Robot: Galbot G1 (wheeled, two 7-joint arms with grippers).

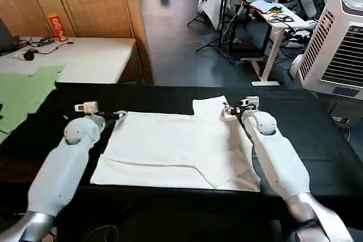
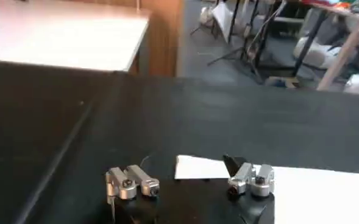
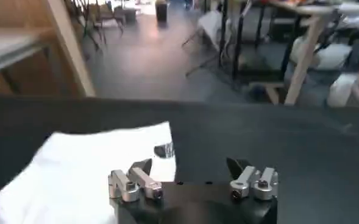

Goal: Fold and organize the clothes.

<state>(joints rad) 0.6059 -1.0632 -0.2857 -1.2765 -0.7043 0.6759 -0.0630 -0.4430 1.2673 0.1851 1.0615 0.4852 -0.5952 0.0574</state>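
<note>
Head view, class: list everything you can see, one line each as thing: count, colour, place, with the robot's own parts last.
T-shirt: one, white, plain side up, spread flat on the black table between the two arms.
Table: one, black-covered, directly before the robot.
Green garment: one, pale green, on the side table at the robot's far left.
Side table: one, white, behind the black table, left.
Can: one, red and yellow, upright on the side table.
Cooler: one, white, floor at right.
Left gripper: one, silver, open, at the shirt's far left corner.
Right gripper: one, silver, open, at the shirt's far right corner.
</note>
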